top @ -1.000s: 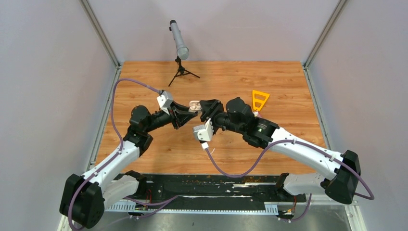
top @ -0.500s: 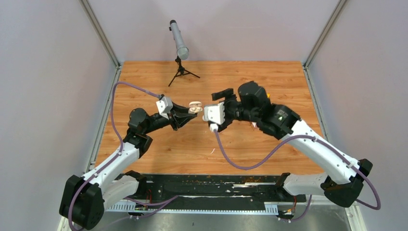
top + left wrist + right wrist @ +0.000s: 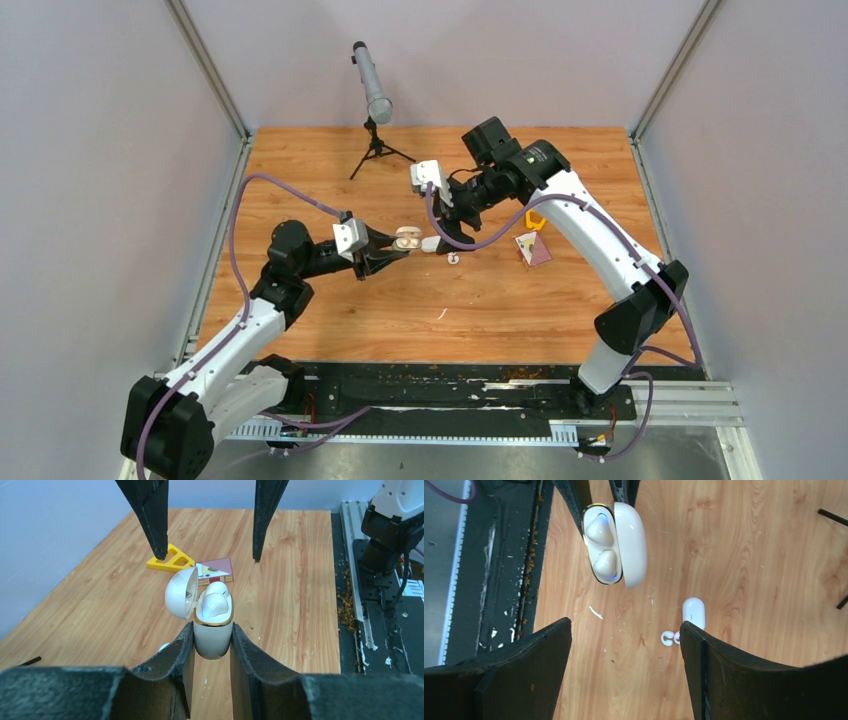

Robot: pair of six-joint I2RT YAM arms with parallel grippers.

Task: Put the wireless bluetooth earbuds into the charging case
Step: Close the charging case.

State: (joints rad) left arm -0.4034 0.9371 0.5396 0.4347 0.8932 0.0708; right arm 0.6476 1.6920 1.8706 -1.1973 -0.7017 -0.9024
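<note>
My left gripper (image 3: 212,627) is shut on the lower body of a white charging case (image 3: 212,635) with a gold rim and holds it above the table. Its lid (image 3: 181,597) stands open to the back. Two white earbuds (image 3: 215,604) sit in the case. The right wrist view shows them seated side by side (image 3: 603,545) and lit blue at the edge. My right gripper (image 3: 625,625) is open and empty, above and just beyond the case (image 3: 407,238). Its two fingers (image 3: 155,520) hang apart over the case in the left wrist view.
A second small white case (image 3: 694,612) lies on the wooden table (image 3: 560,310), with a tiny white ring-shaped piece (image 3: 667,638) beside it. A card (image 3: 533,250) and a yellow triangle (image 3: 167,557) lie to the right. A telescope on a tripod (image 3: 375,100) stands at the back.
My right arm has swung round near the case, its gripper now open above it. My left gripper has shifted slightly with the case. The second case shows on the table.
</note>
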